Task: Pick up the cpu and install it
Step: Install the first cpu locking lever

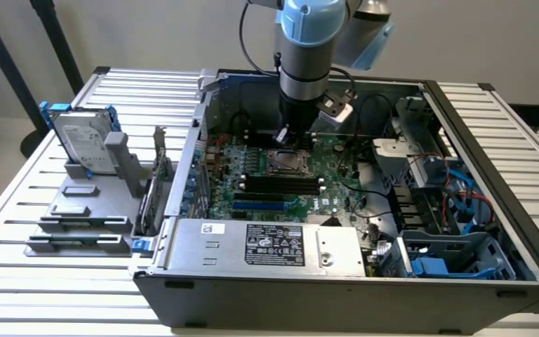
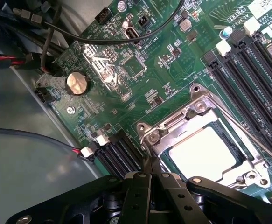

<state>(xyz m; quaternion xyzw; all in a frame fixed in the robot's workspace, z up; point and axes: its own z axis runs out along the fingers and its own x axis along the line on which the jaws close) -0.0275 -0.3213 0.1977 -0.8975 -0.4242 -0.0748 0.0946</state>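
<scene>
We see the cpu already seated in its socket on the motherboard; our gripper hovers just beside it, jaws closed and empty. Latch looks unfastened.

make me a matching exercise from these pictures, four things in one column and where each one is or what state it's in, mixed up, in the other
Things:
1. cpu
2. gripper
3. hard drive
4. power supply

Places or states:
A. standing upright on the grey rack outside the case
B. lying in the socket on the green board
C. shut, right beside the socket
D. silver box along the near edge of the case

Pairs: 1-B, 2-C, 3-A, 4-D
</scene>
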